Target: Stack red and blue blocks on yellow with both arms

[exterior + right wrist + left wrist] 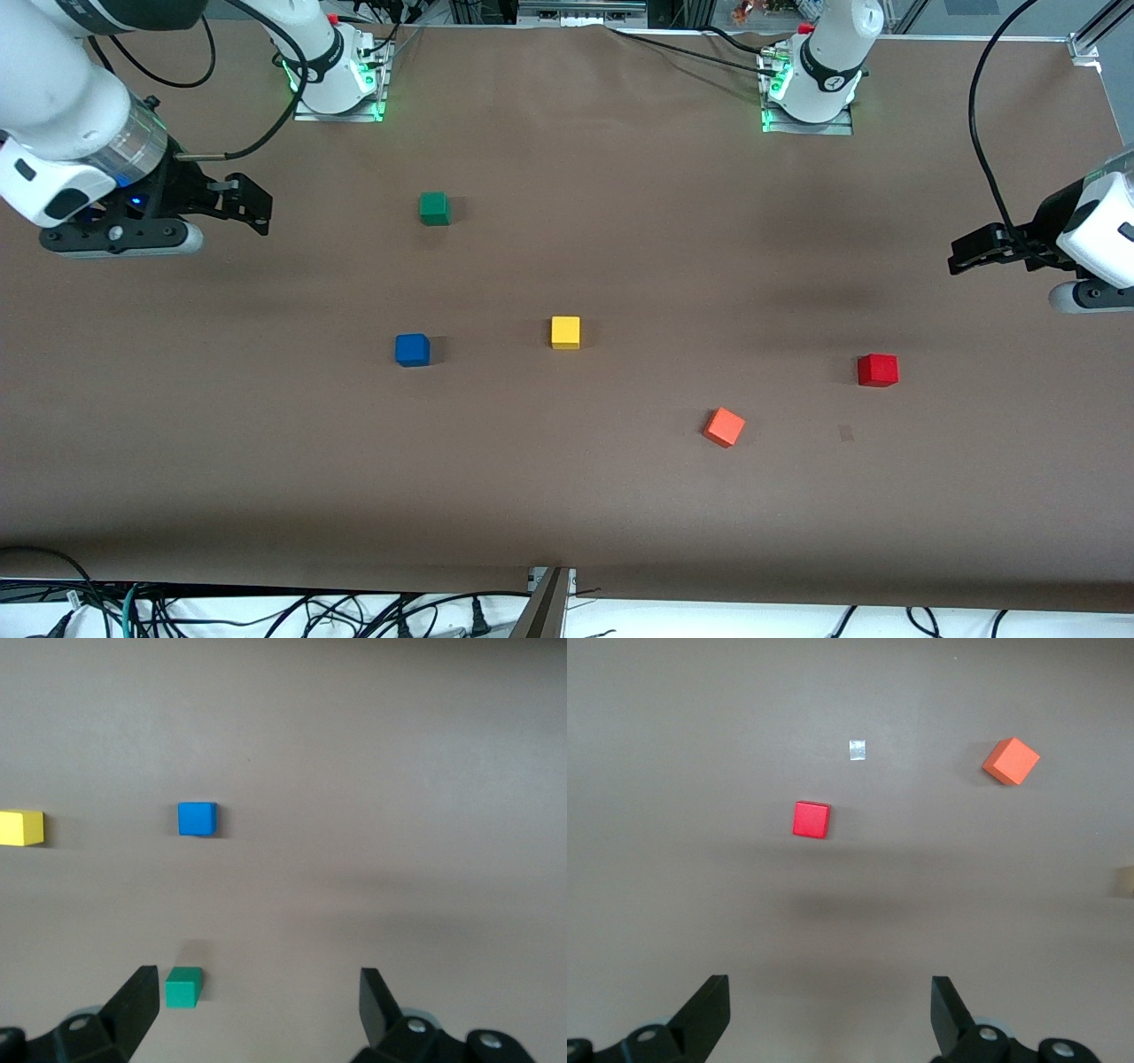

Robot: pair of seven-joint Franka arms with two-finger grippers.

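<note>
The yellow cube sits near the table's middle. The blue cube lies beside it toward the right arm's end. The deep red cube lies toward the left arm's end. My right gripper is open and empty, up in the air over bare table at its own end. My left gripper is open and empty, over bare table at its end. The left wrist view shows the red cube apart from the open gripper. The right wrist view shows the blue cube, the yellow cube and the open gripper.
A green cube lies farther from the front camera than the blue one, also in the right wrist view. An orange-red cube lies between yellow and red, nearer the camera, also in the left wrist view. A small tape patch lies near the red cube.
</note>
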